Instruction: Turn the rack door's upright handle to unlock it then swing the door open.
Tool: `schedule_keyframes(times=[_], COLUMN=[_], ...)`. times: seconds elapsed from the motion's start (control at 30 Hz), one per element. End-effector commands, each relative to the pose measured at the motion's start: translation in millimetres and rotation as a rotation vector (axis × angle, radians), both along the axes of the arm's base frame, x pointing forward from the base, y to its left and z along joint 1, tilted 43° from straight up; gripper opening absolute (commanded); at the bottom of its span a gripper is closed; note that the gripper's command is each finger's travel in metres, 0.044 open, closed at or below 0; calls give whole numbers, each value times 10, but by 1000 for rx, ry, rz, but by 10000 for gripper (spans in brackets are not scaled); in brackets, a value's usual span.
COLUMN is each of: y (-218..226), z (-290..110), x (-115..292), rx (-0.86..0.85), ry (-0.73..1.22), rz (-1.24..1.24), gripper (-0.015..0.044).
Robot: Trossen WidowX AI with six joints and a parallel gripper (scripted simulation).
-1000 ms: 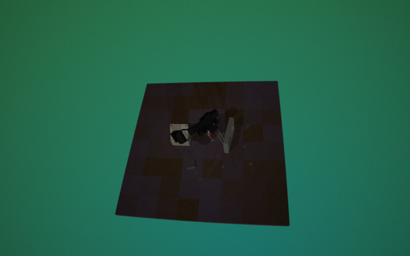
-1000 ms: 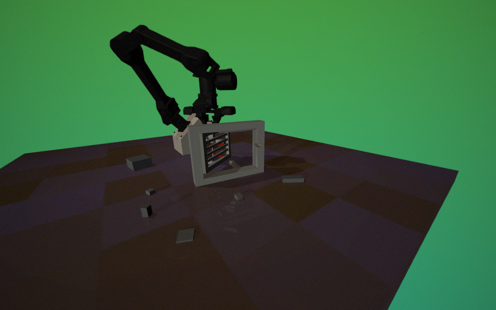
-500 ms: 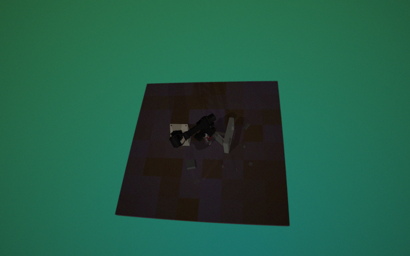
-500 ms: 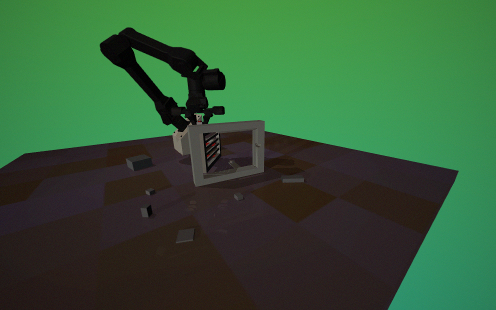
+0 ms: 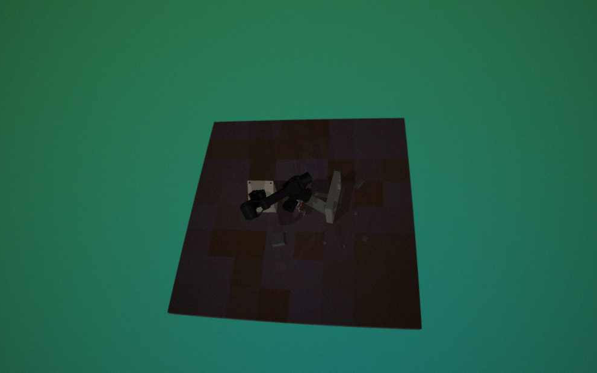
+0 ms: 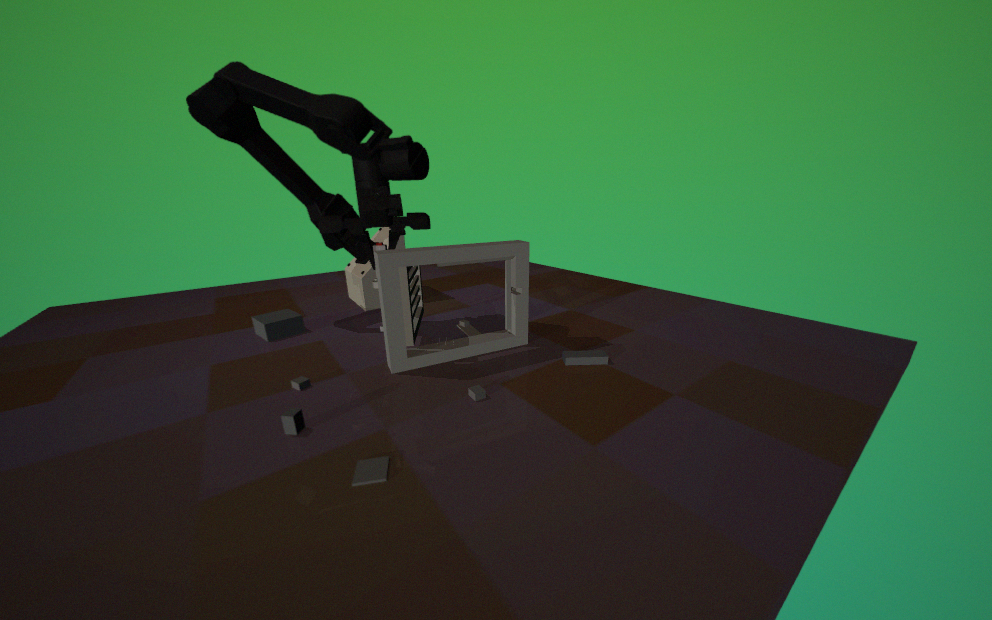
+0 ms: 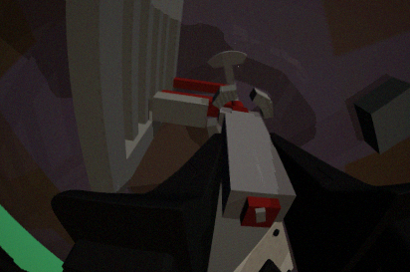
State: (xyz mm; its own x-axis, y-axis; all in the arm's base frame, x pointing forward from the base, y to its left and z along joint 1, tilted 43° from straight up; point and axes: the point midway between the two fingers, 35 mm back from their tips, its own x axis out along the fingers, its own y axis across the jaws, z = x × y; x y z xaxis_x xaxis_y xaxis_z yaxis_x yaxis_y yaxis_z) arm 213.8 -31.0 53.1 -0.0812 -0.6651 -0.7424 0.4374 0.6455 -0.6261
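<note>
The pale rack frame point(image 5: 334, 194) point(image 6: 520, 323) stands upright on the table. Its slatted door point(image 6: 416, 296) point(image 7: 109, 88) is swung well out toward the arm's base; in the exterior view it shows nearly edge-on behind the frame's left post. The exact angle cannot be read. The upright handle point(image 7: 254, 157), a pale block with a red end, stands off the door's free side. My gripper point(image 7: 244, 140) is shut on it from above, one black finger on each side. Red and pale latch parts show beyond it in the wrist view. How far the handle is turned is unclear.
A large grey block point(image 5: 278, 239) point(image 6: 277, 326) point(image 7: 383, 113) lies on the table to one side of the door. Several small blocks lie beyond the frame, including a flat one point(image 6: 371, 470) and a long one point(image 6: 586, 358). The arm's pale base point(image 5: 260, 185) is behind the door.
</note>
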Motion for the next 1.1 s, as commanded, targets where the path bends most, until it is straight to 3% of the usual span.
schedule_keyframes(times=[0.0, 1.07], y=[-71, -418], z=[66, 385], x=[-20, -72], rx=[1, 22], ry=[42, 238], rz=[54, 270], gripper=[11, 11])
